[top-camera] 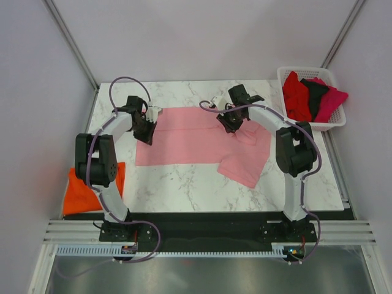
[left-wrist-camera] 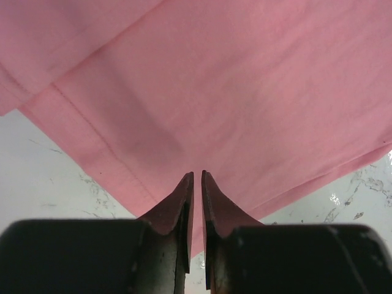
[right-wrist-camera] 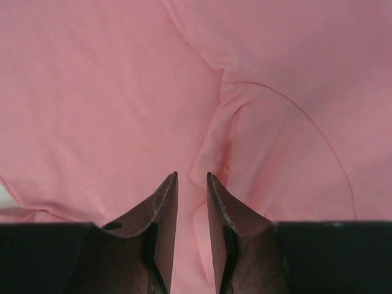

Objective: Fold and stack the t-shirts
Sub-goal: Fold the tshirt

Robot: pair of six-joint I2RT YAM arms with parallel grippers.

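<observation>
Left hand (left-wrist-camera: 196, 175) nearly clenched at pink t-shirt (top-camera: 184, 142) hem, grip cannot be told; right hand (right-wrist-camera: 191, 176) parted, released, over a fold.
Pink t-shirt spread on worktop (top-camera: 184, 187); basket (top-camera: 309, 69) holds red t-shirt (top-camera: 295, 97), black t-shirt (top-camera: 315, 93), magenta t-shirt (top-camera: 332, 98); orange t-shirt (top-camera: 79, 196) at worktop's left edge.

Arm (top-camera: 98, 160) partly hides orange t-shirt (top-camera: 78, 195); wrist views crop pink t-shirt (left-wrist-camera: 245, 92).
</observation>
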